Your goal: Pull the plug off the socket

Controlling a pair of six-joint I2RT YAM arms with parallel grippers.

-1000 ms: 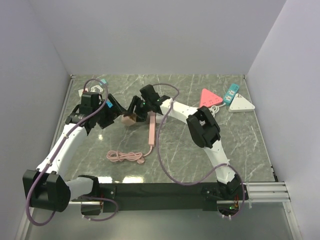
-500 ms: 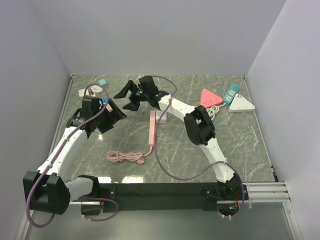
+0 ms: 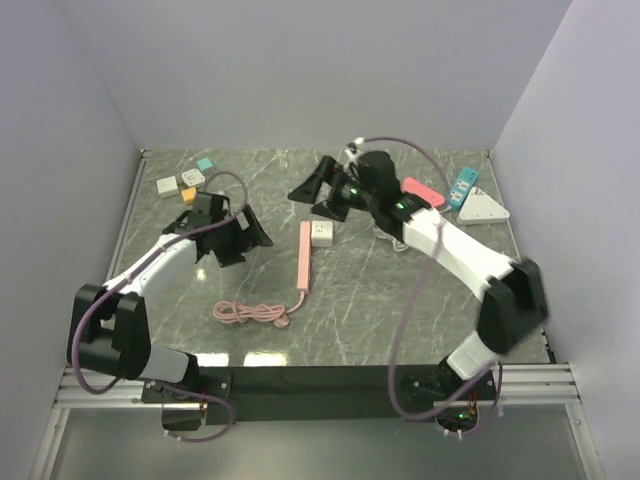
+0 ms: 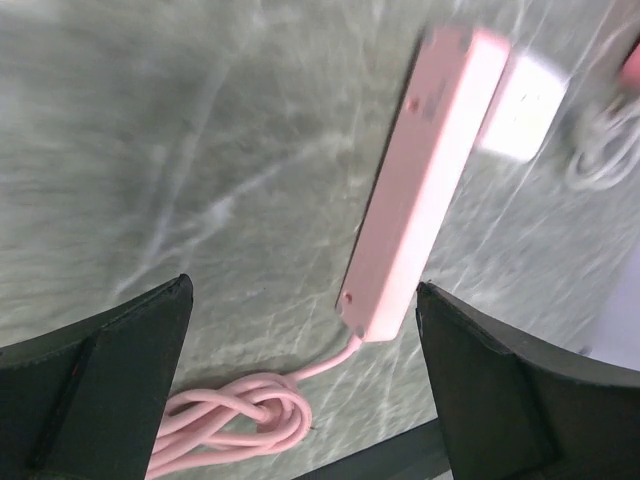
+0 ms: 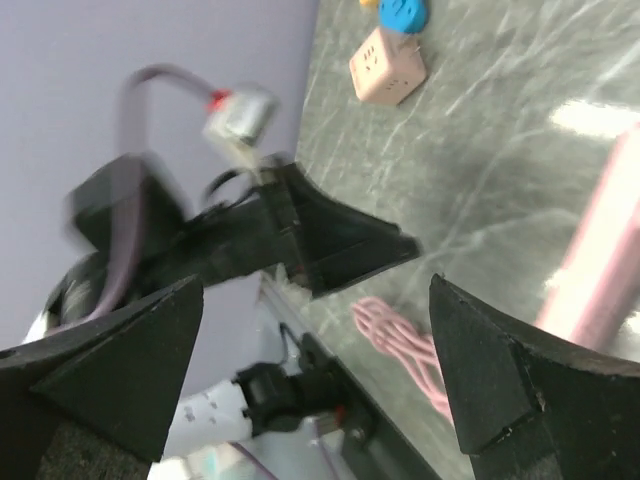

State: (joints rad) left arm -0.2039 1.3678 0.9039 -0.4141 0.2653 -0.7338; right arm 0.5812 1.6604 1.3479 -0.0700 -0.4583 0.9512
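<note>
Left wrist: socket strip [image 4: 425, 170] beyond gripper [image 4: 300, 290]

No writing, brand name or number can be read anywhere from where I stand. The pink power strip [image 4: 420, 190] has a plain face with only a small dark dot near each end. The teal strip [image 3: 462, 187] at the far right of the counter [image 3: 350, 290] carries pale marks, but they are too small to make out. The pink cube [image 5: 388, 66] shows nothing but socket slots.
</note>
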